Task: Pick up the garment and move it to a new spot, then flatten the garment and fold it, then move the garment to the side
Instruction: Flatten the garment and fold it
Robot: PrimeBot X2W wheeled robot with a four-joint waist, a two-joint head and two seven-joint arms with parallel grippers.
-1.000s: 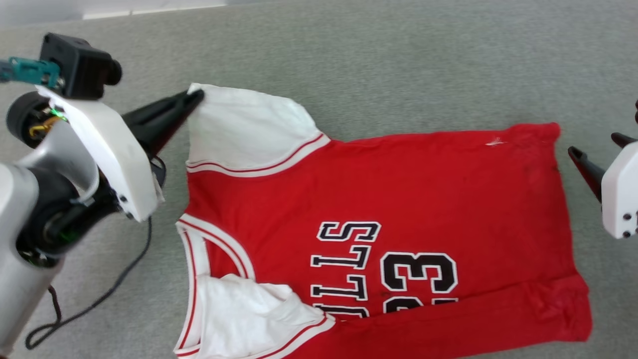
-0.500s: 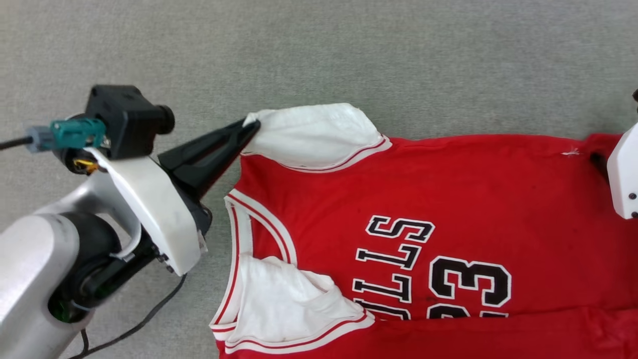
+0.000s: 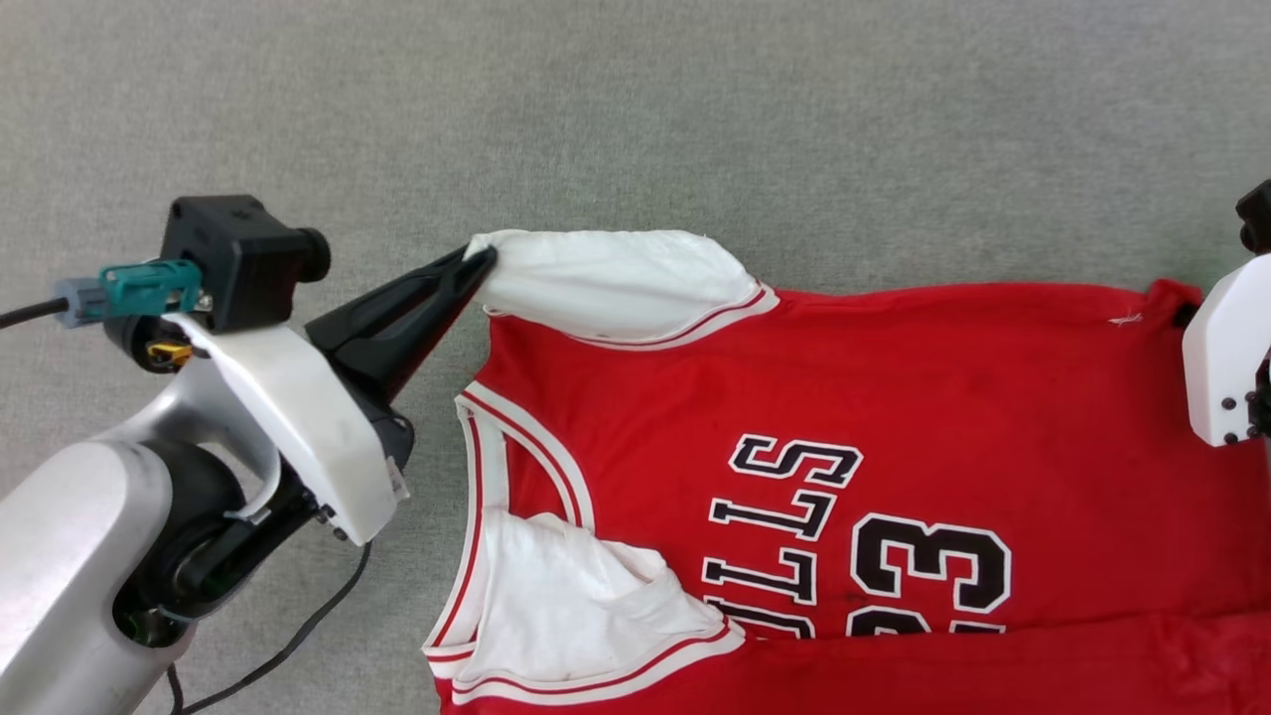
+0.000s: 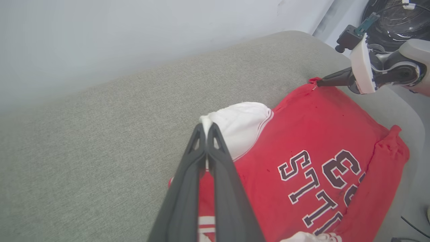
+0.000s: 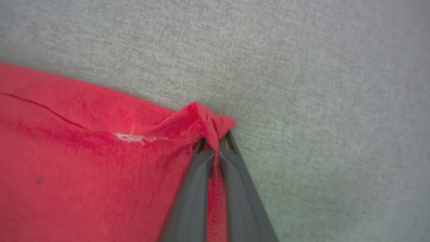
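Head view: the garment (image 3: pixel 894 397) lies chest-up on the grey cushion (image 3: pixel 695 119), collar left, hem right, its near side folded over the 23. The left gripper (image 3: pixel 485 260) pinches the far white sleeve (image 3: pixel 616 283), as it did 1 second ago. The right gripper (image 3: pixel 1184 316), spread beside the hem then, now sits at the far hem corner, mostly hidden behind its housing (image 3: pixel 1226 362).
Left wrist view: both left fingers are pressed together on the sleeve tip.
Right wrist view, blurred: the 2 fingers clamp bunched red hem.
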